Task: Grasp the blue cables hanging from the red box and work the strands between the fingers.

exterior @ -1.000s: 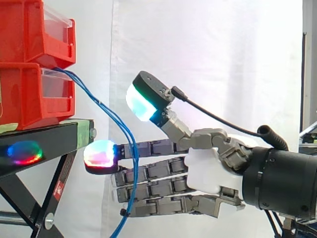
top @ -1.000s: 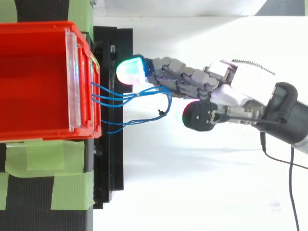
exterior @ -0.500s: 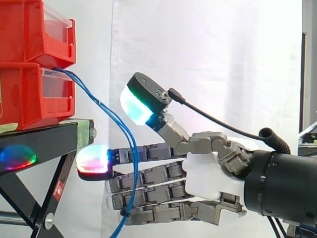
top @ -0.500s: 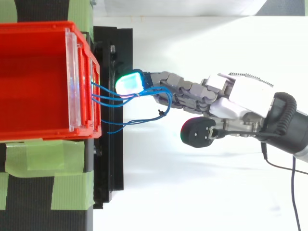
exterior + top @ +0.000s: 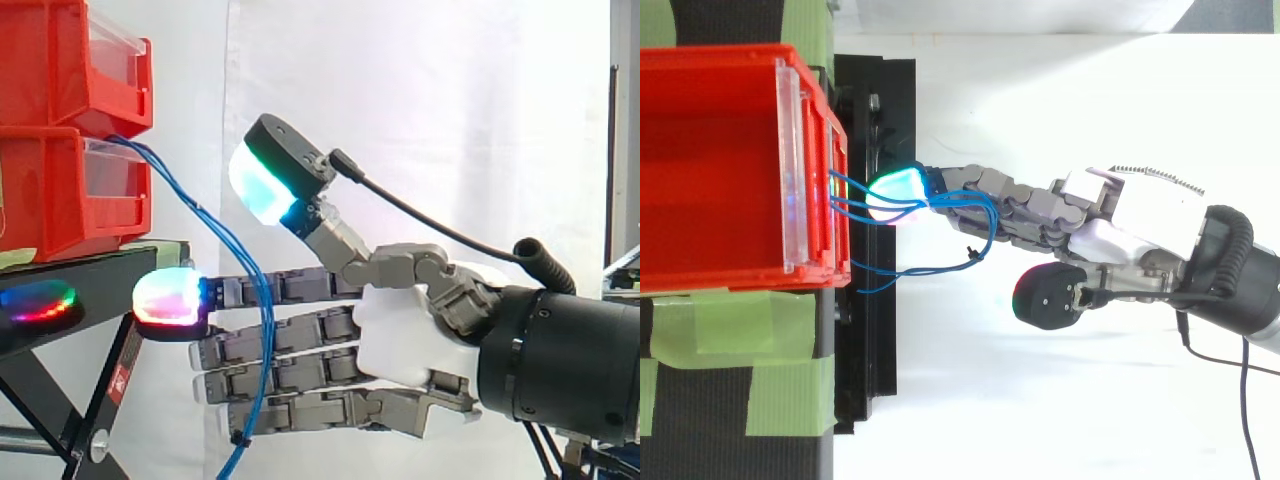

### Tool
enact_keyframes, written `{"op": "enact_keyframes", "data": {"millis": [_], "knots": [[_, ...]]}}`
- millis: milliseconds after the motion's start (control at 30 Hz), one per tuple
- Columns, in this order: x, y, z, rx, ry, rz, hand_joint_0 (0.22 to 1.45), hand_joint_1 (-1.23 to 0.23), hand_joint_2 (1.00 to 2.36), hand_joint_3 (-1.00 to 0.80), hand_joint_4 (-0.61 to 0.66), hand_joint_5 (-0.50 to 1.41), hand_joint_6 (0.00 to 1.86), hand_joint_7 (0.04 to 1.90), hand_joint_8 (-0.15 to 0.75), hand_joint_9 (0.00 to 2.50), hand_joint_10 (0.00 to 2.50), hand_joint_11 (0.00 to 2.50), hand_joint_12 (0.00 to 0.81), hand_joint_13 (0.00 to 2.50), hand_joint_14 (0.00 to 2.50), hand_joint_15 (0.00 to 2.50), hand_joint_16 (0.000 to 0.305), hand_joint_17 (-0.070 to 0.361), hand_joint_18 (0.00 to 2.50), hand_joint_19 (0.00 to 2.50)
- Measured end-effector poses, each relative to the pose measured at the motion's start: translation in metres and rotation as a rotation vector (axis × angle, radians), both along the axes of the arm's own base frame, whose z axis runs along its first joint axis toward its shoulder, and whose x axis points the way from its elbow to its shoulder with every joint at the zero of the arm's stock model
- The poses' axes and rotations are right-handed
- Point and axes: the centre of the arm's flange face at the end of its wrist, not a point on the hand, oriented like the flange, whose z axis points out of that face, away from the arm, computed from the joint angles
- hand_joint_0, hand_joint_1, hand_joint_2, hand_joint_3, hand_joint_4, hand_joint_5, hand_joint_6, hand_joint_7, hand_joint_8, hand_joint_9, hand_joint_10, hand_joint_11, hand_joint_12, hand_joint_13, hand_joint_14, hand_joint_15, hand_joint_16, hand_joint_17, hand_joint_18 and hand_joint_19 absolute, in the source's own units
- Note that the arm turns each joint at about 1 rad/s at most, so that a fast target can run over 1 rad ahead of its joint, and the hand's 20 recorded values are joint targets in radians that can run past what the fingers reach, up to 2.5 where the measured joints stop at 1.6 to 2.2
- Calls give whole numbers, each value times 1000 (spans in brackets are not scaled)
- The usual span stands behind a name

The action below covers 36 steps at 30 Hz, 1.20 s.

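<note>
side view: we see the hand (image 5: 400,345), fingers straight, gripping nothing; blue cables (image 5: 266,335) from the red box (image 5: 60,190) cross them.

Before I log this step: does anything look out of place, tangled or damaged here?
Nothing stands out. The blue cables hang from the red box and drape across the straight fingers of the hand; no damage shows.

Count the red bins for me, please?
2. The upper red bin sits on the lower red bin, which rests on the black stand. Others may hide beyond the left edge.
</note>
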Motion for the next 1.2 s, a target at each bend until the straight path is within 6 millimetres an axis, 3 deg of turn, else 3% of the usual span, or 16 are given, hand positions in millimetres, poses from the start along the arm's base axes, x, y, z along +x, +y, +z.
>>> {"op": "enact_keyframes", "data": {"millis": [367,467,833,1200], "knots": [[1,1,1,17,-9,2,725,-468,1000,-1000,212,-357,6,706,378,194,2,129,380,144,4,169,52,116,17,0],[1,1,1,19,-10,3,727,-514,1000,-1000,229,-305,5,669,399,301,1,80,396,277,3,125,55,123,194,0],[1,1,1,28,-13,4,737,-515,1000,-1000,238,-293,5,665,406,353,1,97,409,463,5,205,54,121,395,0],[1,1,1,36,-16,6,755,-518,1000,-1000,254,-261,5,670,424,483,5,274,420,706,10,368,54,121,632,105]]}}
